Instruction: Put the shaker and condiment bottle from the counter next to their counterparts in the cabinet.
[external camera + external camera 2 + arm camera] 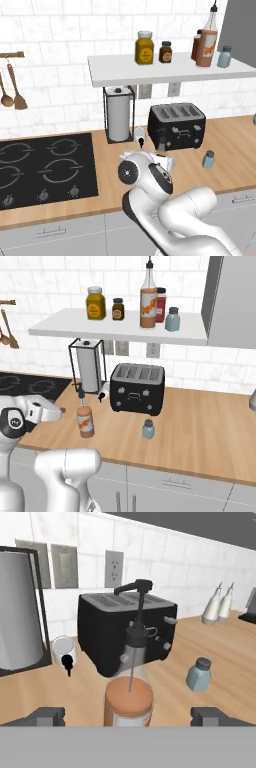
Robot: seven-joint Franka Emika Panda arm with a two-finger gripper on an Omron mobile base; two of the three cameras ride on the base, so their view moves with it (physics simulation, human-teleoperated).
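The condiment bottle (pixel 85 422), orange-brown with a thin black spout, stands on the wooden counter (pixel 200 431) in front of the toaster. In the hand view the bottle (pixel 128 699) is close and centred, and my gripper (pixel 129 716) is open with one fingertip on each side of it, not touching. In the right base view the gripper (pixel 62 412) sits just left of the bottle. The small blue-grey shaker (pixel 148 429) (pixel 208 159) (pixel 199 674) stands to the bottle's right. On the white cabinet shelf (pixel 75 326), the twin bottle (pixel 148 306) (pixel 206 46) and twin shaker (pixel 173 319) (pixel 224 56) stand side by side.
A black toaster (pixel 137 388) and a paper towel holder (pixel 89 372) stand behind the bottle, with a small white cup (pixel 64 650) between them. The black hob (pixel 45 167) lies to the left. The shelf also holds a yellow jar (pixel 95 303), a brown jar (pixel 118 309) and a red jar (pixel 160 305).
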